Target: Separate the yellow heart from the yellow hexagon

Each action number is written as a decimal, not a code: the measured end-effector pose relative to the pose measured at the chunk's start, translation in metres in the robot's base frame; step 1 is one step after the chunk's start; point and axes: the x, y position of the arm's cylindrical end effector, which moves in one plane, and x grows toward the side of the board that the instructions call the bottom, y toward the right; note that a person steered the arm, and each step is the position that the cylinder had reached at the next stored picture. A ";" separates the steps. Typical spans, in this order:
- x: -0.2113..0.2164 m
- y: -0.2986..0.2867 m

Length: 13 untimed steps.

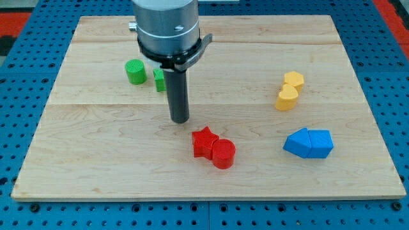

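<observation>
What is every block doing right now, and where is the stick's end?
Yellow hexagon block: flat on the board, touching the heart.
Yellow heart block: flat, just below the hexagon, not yet separated.
Red star block: touching the red cylinder.
Red cylinder block: upright.
Two blue blocks: pressed together.
Green cylinder block: upright.
Second green block: partly hidden by the rod.
My tip: touching no block, far left of the yellow pair.

On the pale wooden tabletop (96,160), my tip (180,120) rests near centre. The yellow hexagon block (294,80) touches the yellow heart block (287,98), both well apart at the tip's three o'clock.
</observation>
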 end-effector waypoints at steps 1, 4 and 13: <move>-0.040 0.036; -0.133 0.020; -0.077 0.209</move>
